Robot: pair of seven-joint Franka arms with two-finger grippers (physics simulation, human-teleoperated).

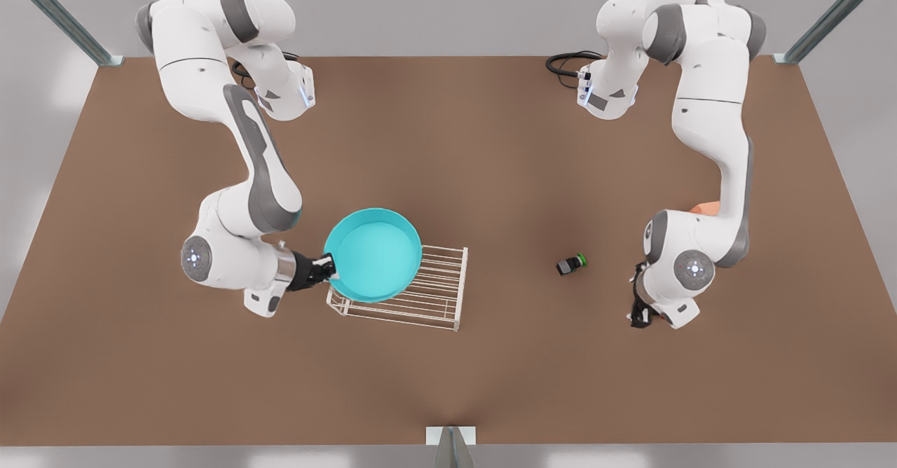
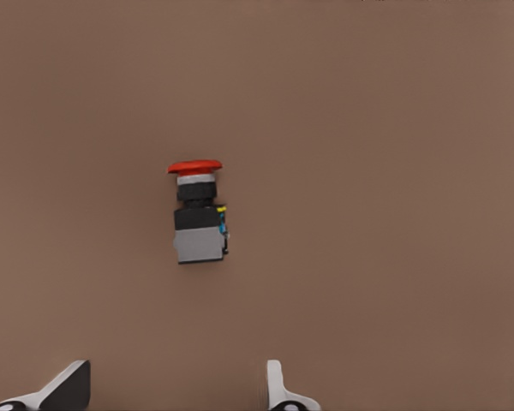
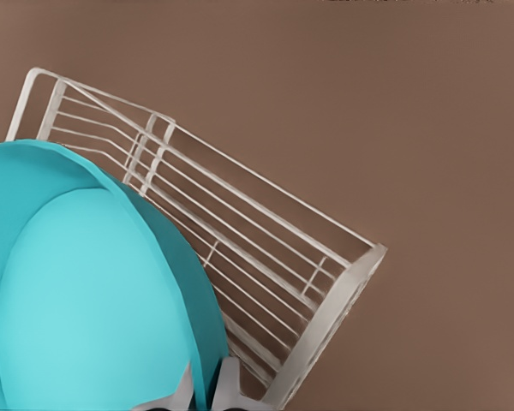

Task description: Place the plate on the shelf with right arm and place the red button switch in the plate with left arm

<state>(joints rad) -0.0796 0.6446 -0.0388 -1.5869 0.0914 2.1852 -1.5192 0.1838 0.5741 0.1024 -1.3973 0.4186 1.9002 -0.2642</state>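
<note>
The right jaws (image 1: 329, 267) clamp the rim of the round turquoise plate (image 1: 373, 254), which overlaps one end of the low white wire shelf (image 1: 438, 287). The left jaws (image 2: 176, 390) stand open, empty, directly above the red-capped, black-bodied button switch (image 2: 199, 214) lying sideways on the brown table (image 1: 490, 160)

From my front feed the plate (image 1: 373, 254) hides the rack's (image 1: 434, 293) far-left part; right wrist feed crops the plate's edge; I see the left gripper (image 2: 176, 390) only as fingertips cut off; an orange thing (image 1: 706, 207) sits mostly hidden behind that arm.
</note>
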